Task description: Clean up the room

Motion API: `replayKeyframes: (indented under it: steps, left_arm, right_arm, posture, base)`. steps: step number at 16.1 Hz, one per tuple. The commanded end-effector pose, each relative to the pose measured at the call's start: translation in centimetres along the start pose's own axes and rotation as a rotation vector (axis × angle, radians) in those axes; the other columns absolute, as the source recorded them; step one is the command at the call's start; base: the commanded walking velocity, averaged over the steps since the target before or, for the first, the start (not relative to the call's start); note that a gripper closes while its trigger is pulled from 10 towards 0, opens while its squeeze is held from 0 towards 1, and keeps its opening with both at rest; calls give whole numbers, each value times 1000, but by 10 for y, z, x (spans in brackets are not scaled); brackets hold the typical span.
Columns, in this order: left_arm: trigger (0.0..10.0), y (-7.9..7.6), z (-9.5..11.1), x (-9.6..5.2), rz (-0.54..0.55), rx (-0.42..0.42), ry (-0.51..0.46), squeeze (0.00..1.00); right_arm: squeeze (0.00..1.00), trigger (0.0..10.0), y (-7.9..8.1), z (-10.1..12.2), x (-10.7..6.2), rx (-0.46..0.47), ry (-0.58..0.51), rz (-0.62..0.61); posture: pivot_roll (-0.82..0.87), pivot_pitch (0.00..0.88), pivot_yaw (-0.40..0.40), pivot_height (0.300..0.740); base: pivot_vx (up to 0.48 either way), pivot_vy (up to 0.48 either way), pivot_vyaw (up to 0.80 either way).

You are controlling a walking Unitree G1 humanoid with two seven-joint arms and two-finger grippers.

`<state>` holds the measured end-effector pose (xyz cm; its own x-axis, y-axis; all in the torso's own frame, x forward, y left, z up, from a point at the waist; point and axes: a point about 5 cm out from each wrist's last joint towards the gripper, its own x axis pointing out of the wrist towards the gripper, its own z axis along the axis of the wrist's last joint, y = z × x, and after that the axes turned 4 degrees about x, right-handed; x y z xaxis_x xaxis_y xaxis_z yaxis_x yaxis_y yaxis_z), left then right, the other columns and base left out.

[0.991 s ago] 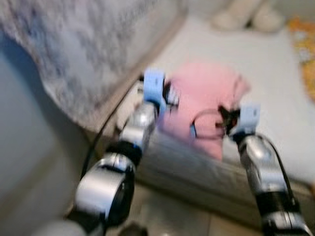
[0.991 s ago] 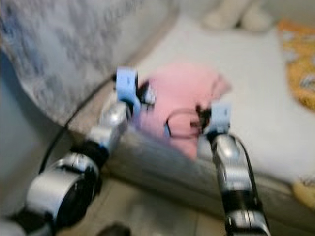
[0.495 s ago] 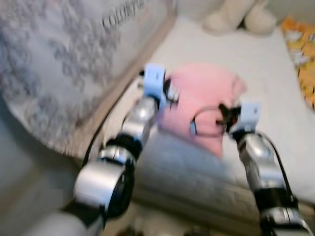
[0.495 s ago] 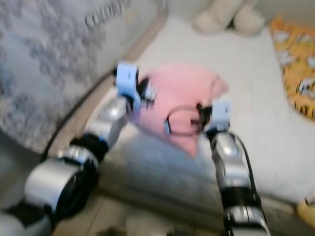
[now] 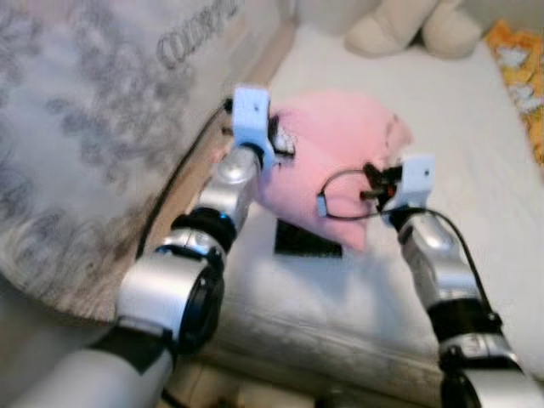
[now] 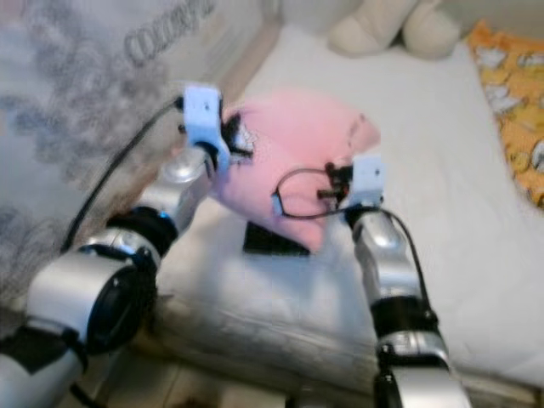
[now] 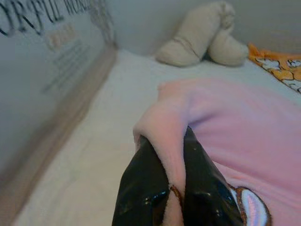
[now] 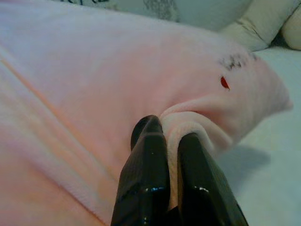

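Lifting the pink blanket [image 5: 340, 153] higher, both grippers stay clamped.

Bare white mattress [image 5: 476, 212] lies open to the right of the pink blanket [image 5: 340, 153] and behind it. A patterned grey bed wall [image 5: 93, 127] closes the left side, cream plush toys [image 5: 408, 25] block the far end, and a small black object [image 5: 308, 240] sits beneath the blanket's near edge.

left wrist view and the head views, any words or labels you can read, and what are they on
"...ORFUL" then "WOR...", cut off at the frame edge: large dark letters on the grey patterned cover beside the mattress.
Smaller lines beneath them: too blurred to read.
The same lettering in the left eye view: too blurred to read.
Dark mark on the pink blanket near the right end effector: unreadable.
Left end effector pinches the blanket; no label on it.
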<state>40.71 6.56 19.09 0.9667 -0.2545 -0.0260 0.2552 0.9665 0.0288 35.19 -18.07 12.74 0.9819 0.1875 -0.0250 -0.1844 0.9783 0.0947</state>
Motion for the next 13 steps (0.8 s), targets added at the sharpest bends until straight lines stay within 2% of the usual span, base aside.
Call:
replayKeyframes:
  steps: [1, 3, 5, 7, 8, 9, 12, 13]
  left_arm:
    - [10000, 41, 25, 0, 177, -24, -74, 0]
    - [10000, 50, 23, -2, 228, -21, -52, 0]
    - [10000, 65, 19, -6, 305, -22, -45, 0]
    - [10000, 87, 9, -14, 414, -45, -23, 0]
    - [10000, 97, -2, -20, 464, -33, 10, 0]
    - [10000, 103, -11, -24, 492, -22, 34, 0]
    - [10000, 110, -29, -33, 541, 43, 70, 0]
    - [10000, 116, -26, -36, 587, 62, 34, 0]
  right_arm:
    - [0, 10000, -14, -3, -2, -9, 36, -42]
    - [0, 10000, -15, -1, 5, -25, 68, -7]
    - [0, 10000, -8, -4, 12, -49, 117, 52]
    - [0, 10000, 10, -14, 21, -86, 197, 145]
    - [0, 10000, 24, -18, 27, -81, 229, 188]
    - [0, 10000, 32, -21, 29, -77, 249, 214]
    - [0, 10000, 42, -39, 25, -45, 309, 254]
    - [0, 10000, 48, -45, 23, -55, 318, 272]
  posture:
    - [-67, 0, 32, 719]
    - [-45, 10, 9, 719]
    - [-23, 64, -11, 719]
    - [-11, 97, -18, 719]
    - [4, 126, -27, 719]
    - [14, 138, -32, 719]
    - [39, 168, -46, 719]
    - [43, 171, -43, 719]
  base:
    - [480, 0, 0]
    - [480, 0, 0]
    - [472, 0, 0]
    - [0, 0, 0]
    - [0, 0, 0]
    - [0, 0, 0]
    - [0, 0, 0]
    - [0, 0, 0]
